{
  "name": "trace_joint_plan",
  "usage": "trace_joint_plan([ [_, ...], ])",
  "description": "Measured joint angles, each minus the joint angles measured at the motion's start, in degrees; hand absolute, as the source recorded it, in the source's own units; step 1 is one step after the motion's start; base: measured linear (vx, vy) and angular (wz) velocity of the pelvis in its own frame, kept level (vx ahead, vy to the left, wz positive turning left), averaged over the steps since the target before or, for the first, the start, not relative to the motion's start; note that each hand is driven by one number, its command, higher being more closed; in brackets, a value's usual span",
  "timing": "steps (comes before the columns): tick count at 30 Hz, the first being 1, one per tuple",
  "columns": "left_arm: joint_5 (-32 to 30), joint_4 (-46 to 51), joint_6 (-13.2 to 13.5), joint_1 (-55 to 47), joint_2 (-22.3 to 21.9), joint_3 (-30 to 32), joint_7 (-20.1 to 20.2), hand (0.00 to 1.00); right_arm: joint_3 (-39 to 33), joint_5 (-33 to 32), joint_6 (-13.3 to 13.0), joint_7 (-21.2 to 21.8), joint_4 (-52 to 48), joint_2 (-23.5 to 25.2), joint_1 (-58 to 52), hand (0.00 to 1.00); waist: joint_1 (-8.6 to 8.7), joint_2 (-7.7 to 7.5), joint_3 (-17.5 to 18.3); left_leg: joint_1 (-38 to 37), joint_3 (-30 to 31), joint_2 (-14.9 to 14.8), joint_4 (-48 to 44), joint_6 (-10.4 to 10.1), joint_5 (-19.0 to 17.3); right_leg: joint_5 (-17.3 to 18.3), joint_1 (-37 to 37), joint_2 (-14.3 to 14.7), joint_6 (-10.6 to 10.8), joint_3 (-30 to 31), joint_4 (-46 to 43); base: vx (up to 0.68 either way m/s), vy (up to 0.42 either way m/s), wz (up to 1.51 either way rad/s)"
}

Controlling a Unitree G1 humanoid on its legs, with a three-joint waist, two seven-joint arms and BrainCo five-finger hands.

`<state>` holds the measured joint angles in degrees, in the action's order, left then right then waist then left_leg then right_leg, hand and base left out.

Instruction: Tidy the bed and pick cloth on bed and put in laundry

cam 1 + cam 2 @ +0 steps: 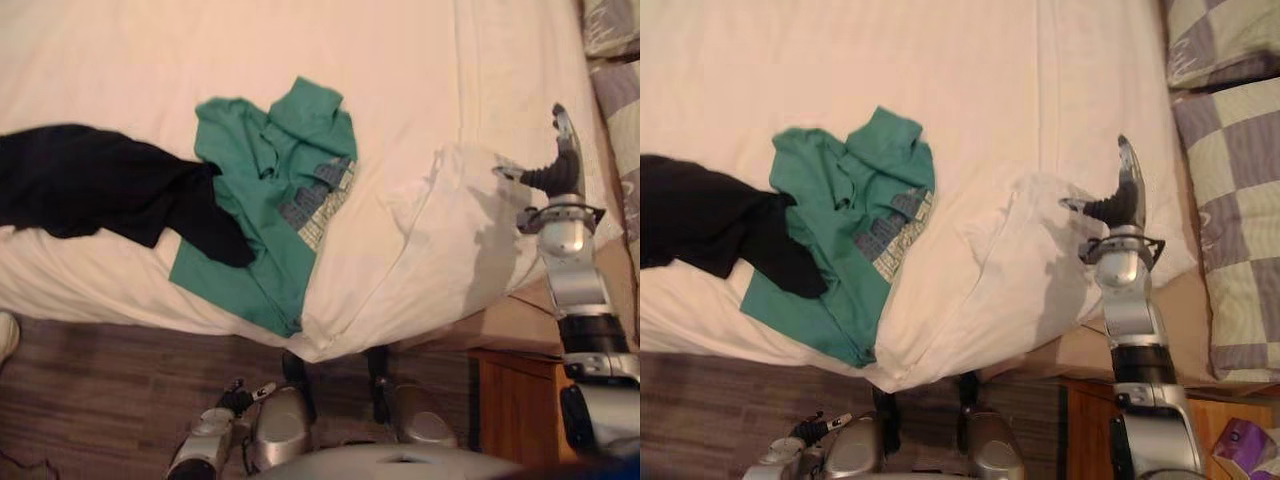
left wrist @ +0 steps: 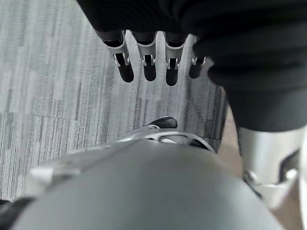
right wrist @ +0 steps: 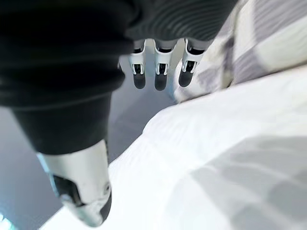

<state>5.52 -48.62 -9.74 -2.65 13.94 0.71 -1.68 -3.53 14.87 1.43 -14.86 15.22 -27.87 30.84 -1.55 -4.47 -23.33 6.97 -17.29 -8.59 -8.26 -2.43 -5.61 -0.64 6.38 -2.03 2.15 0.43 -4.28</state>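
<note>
At nine o'clock on the white-sheeted bed (image 1: 400,60), a crumpled black garment (image 1: 80,180) is lying across a green cotton T-shirt (image 1: 270,170) near centre. At seven o'clock, the left hand (image 2: 149,57) is hanging over grey plank floor (image 2: 48,96), fingers straight. At three o'clock, the right hand (image 1: 563,165) is hovering over the bed's edge, fingers straight together, thumb apart.

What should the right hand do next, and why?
Probably lower the open right hand onto the rumpled white cloth beside it and grasp it: the green shirt and black garment lie farther left, and the left hand hangs by the floor.
</note>
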Motion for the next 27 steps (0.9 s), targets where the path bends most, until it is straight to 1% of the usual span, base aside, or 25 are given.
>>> trace_joint_plan([
  [1, -0.04, 0.22, -0.04, 0.15, 0.17, 0.01, -0.19, 0.0, -0.01, 0.0, 0.32, -0.01, 0.11, -0.02, 0.52, 0.0, -0.2, -0.07, -0.35, 0.42, 0.44, -0.05, -0.44, 0.06, -0.04, -0.29, 0.3, 0.0, -0.06, 0.15, 0.04, -0.11, 0.094, 0.24],
  [3, -0.2, 0.44, -0.02, 1.44, 0.45, 0.58, -1.06, 0.0, 0.41, -0.15, 1.4, 0.03, 0.98, -0.34, 2.24, 0.0, -1.38, -0.6, -1.45, 2.55, 1.01, -0.09, -1.76, 0.25, -0.13, -1.26, 1.65, 0.04, -0.07, 0.56, 0.15, -0.1, 0.047, 0.18],
  [8, -0.53, 1.42, 0.0, 1.9, 0.59, 1.17, -1.28, 0.0, 2.72, -1.28, 2.2, 0.91, 2.63, -0.54, 4.36, 0.0, -1.37, -0.62, -2.52, 5.68, 2.13, 0.58, -2.81, 1.14, 0.17, -3.19, 3.93, -0.3, -0.68, 2.09, 0.4, -0.07, 0.063, 0.07],
  [10, -0.53, 1.58, 0.05, 2.06, 0.84, 1.14, -1.35, 0.0, 3.5, -1.66, 2.75, 1.15, 3.56, -0.72, 4.62, 0.0, -1.47, -0.72, -2.57, 7.1, 2.16, 0.59, -3.18, 1.51, 0.29, -3.59, 5.16, -0.48, -0.46, 2.16, 0.4, -0.05, 0.046, 0.03],
  [11, -0.53, 1.82, 0.03, 2.33, 0.86, 1.15, -1.42, 0.0, 4.1, -2.2, 3.36, 1.23, 4.44, -0.98, 4.78, 0.0, -1.38, -0.73, -2.58, 7.82, 2.17, 0.66, -3.55, 1.61, 0.35, -3.59, 5.59, -0.68, -0.46, 2.15, 0.5, -0.04, 0.021, 0.06],
  [12, -0.53, 1.83, 0.08, 2.87, 0.9, 1.11, -1.51, 0.0, 4.62, -2.44, 4.72, 1.34, 6.04, -1.14, 4.8, 0.0, -1.65, -0.73, -2.59, 8.82, 2.18, 0.75, -4.04, 1.77, 0.4, -3.6, 6.22, -0.86, -0.46, 2.16, 0.65, -0.04, 0.018, 0.08],
  [13, -0.54, 1.82, 0.1, 3.14, 0.9, 1.07, -1.59, 0.0, 4.62, -2.45, 5.26, 1.33, 6.71, -1.14, 4.8, 0.0, -1.68, -0.72, -2.59, 9.25, 2.23, 0.77, -4.22, 1.83, 0.43, -3.6, 6.45, -0.94, -0.45, 2.16, 0.76, -0.04, 0.007, 0.08],
  [14, -0.57, 1.84, 0.18, 3.64, 0.9, 1.03, -2.09, 0.0, 4.6, -2.46, 6.49, 1.22, 7.69, -1.17, 4.83, 0.0, -1.68, -0.73, -2.6, 10.23, 2.36, 0.77, -4.73, 1.89, 0.48, -3.62, 6.98, -1.01, -0.46, 2.15, 1.0, -0.03, -0.002, 0.06],
  [17, -0.59, 1.83, 0.29, 4.37, 0.9, 1.02, -2.54, 0.0, 4.46, -2.45, 8.34, 0.89, 9.88, -1.21, 4.89, 0.0, -1.59, -0.8, -2.63, 11.65, 2.57, 0.79, -5.53, 1.99, 0.55, -3.63, 7.54, -1.06, -0.45, 2.16, 1.77, -0.05, -0.016, 0.06],
  [19, -0.6, 1.83, 0.1, 4.87, 0.88, 1.01, -2.72, 0.0, 4.28, -2.4, 9.31, 0.5, 11.27, -2.29, 5.43, 0.0, -1.53, -0.83, -2.65, 12.97, 2.74, 0.75, -5.93, 1.97, 0.54, -3.62, 8.22, -1.03, -0.46, 2.17, 2.33, -0.06, -0.031, 0.04],
  [21, -0.59, 1.79, -0.11, 5.49, 0.89, 1.01, -3.24, 0.0, 3.86, -2.27, 9.55, 0.55, 12.0, -3.17, 6.37, 0.0, -1.48, -0.92, -2.73, 14.45, 2.79, 0.73, -6.44, 1.9, 0.64, -3.62, 9.42, -0.98, -0.46, 2.28, 2.37, -0.07, -0.031, -0.01],
  [23, -0.57, 1.77, -0.22, 6.29, 0.89, 0.98, -3.63, 0.0, 3.71, -1.49, 9.71, 1.82, 13.81, -4.22, 7.78, 0.0, -1.28, -1.03, -3.43, 16.27, 2.82, 0.58, -7.57, 1.91, 0.73, -3.51, 10.6, -0.94, -0.49, 2.55, 2.59, -0.08, -0.027, -0.02],
  [24, -0.54, 1.77, -0.28, 6.46, 0.95, 1.02, -3.74, 0.0, 3.22, 0.2, 9.97, 3.75, 14.26, -4.33, 8.78, 1.0, -1.25, -1.26, -3.92, 16.8, 2.78, 0.5, -8.17, 1.9, 0.78, -3.49, 10.93, -0.92, -0.49, 2.6, 2.79, -0.06, -0.018, -0.01],
  [25, -0.53, 1.78, -0.29, 6.5, 0.98, 1.03, -3.75, 0.0, 3.12, 0.56, 10.09, 4.66, 14.57, -4.36, 9.19, 1.0, -1.21, -1.31, -3.95, 17.22, 2.79, 0.44, -8.5, 1.91, 0.79, -3.49, 11.13, -0.89, -0.49, 2.61, 2.92, -0.06, -0.019, 0.0],
  [27, -0.52, 1.81, -0.29, 7.01, 1.18, 1.0, -3.75, 0.0, 2.04, 2.98, 10.1, 8.82, 15.9, -4.37, 9.88, 1.0, -1.36, -1.42, -4.01, 18.18, 3.0, 0.08, -9.82, 1.94, 0.71, -3.46, 11.19, -0.71, -0.45, 2.59, 3.35, -0.05, -0.01, 0.04],
])
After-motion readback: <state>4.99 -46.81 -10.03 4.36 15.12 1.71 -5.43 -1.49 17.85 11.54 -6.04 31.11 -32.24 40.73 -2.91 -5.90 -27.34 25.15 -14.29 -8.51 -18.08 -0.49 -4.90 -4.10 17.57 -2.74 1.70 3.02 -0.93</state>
